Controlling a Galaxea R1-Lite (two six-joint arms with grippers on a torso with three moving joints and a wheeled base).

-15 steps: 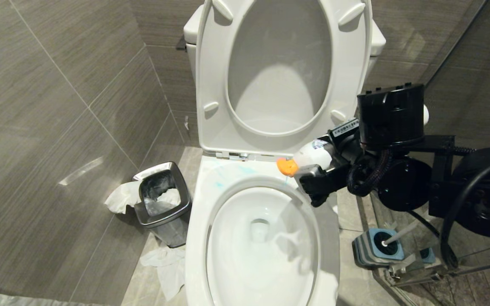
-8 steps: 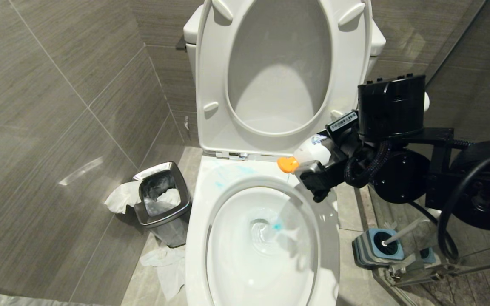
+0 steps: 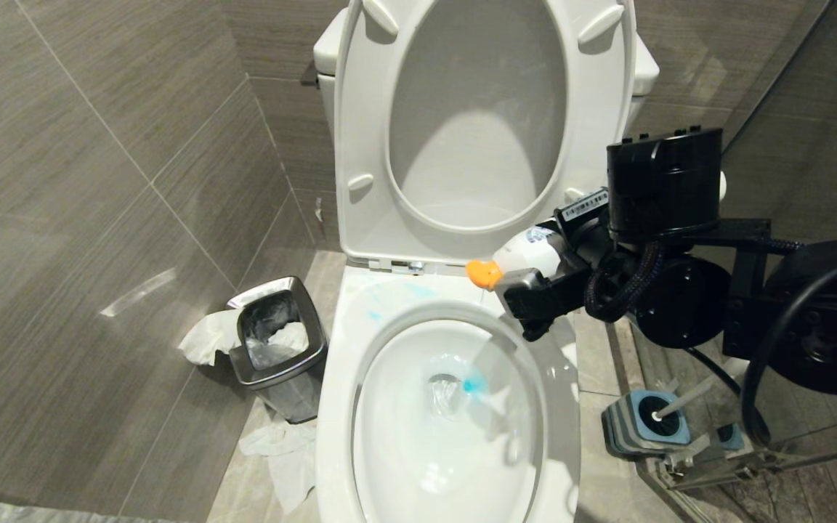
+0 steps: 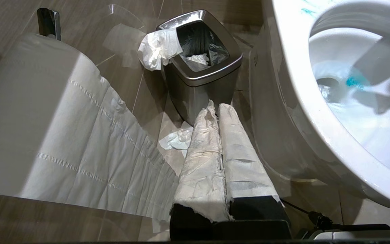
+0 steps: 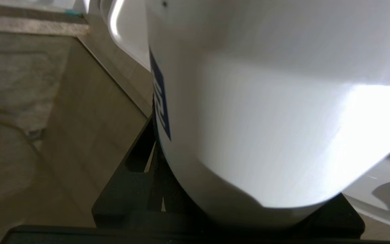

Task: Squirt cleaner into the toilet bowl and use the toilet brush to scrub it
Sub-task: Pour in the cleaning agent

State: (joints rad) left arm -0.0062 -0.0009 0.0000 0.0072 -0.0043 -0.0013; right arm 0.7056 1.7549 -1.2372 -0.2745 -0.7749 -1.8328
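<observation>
The right gripper [image 3: 527, 290], jaws clamped on a white cleaner bottle [image 3: 527, 256] lying near-level, aims its orange nozzle [image 3: 482, 274] leftward over the toilet bowl [image 3: 389, 436] rear rim, turquoise cleaner [image 3: 472, 384] pooling below; left gripper [image 4: 215, 112] jaws together, parked beside the bowl.

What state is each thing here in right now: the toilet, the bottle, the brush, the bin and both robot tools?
toilet bowl: seat and lid up, blue cleaner in the water.
cleaner bottle: tipped, orange nozzle over the bowl.
right tool: shut on the bottle.
toilet brush: standing in its holder.
waste bin: open, tissue hanging out.
left tool: shut, paper-wrapped, beside the bowl.
</observation>
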